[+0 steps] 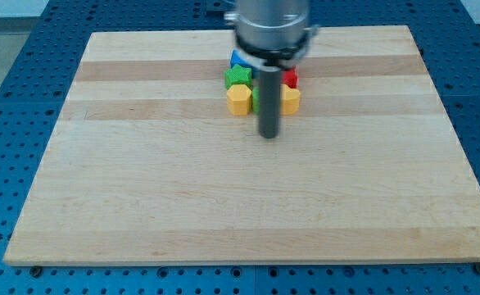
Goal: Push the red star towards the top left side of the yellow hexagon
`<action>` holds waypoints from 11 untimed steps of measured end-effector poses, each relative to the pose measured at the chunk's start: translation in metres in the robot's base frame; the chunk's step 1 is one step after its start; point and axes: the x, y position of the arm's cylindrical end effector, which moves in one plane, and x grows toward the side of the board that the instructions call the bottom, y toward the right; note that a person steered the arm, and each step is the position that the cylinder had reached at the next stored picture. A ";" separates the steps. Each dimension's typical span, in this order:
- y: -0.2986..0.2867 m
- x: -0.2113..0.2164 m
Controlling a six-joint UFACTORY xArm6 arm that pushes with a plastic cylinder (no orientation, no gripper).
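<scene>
Right now my tip (pixel 269 135) rests low on the table (pixel 224 205), just toward the view's bottom of a tight cluster of blocks; it is a plain dark rod with nothing that opens or shuts, so it stands in for a claw and has hold of nothing. Taking my tip as the landmark, the rod rises straight toward the view's top into the grey arm housing (pixel 270 29) and hides the middle of the cluster. The red block (pixel 291 79), whose star shape I cannot make out because only a sliver shows beside the rod, lies toward the view's top and slightly to the view's right of my tip, apart from it. Between it and my tip, on the view's right of the rod, sits a yellow block (pixel 292 99), touching the red one. To the view's top left of my tip is another yellow block (pixel 238 99), roughly six-sided, with a green block (pixel 237 77) just beyond it and a blue block (pixel 240 59) beyond that. A strip of green also shows right against the rod. Whether my tip touches any block I cannot tell.
</scene>
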 end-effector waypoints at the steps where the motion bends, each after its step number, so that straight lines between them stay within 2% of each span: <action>1: 0.040 -0.027; 3: 0.056 -0.120; 5: 0.001 -0.090; 7: -0.023 -0.098; 11: -0.155 -0.059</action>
